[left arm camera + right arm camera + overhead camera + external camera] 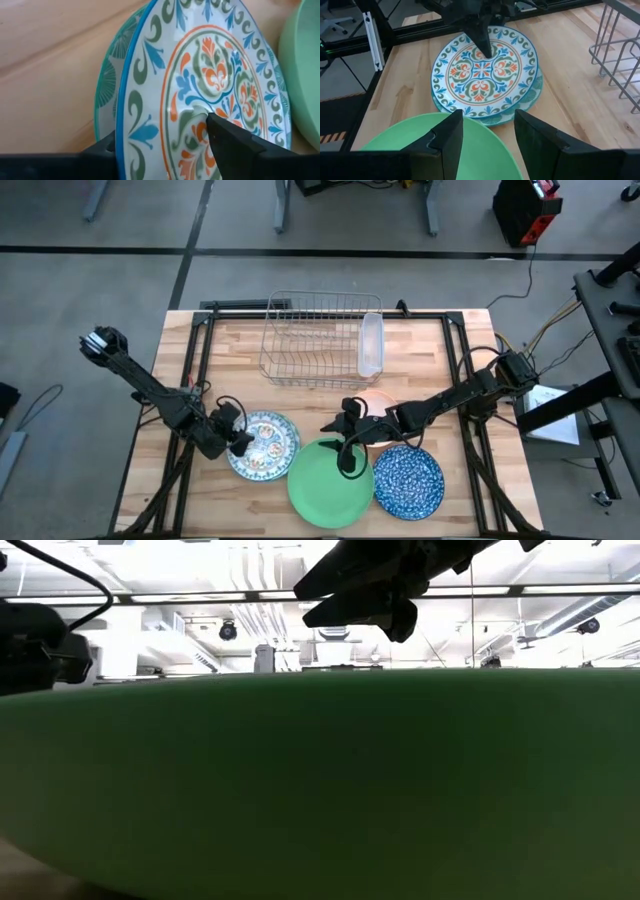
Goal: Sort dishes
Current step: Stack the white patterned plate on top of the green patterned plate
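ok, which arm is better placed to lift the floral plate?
Left, probably. Its tool already straddles the floral plate's rim, one finger on its face. The right tool is open over the green plate.

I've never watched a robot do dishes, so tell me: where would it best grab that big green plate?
Probably by the rim. The green plate lies flat on the table, so only its raised edge offers a thin lip to pinch. The right gripper, open, already hovers over the edge toward the rack; that side is free, while the floral plate and blue speckled plate crowd its flanks.
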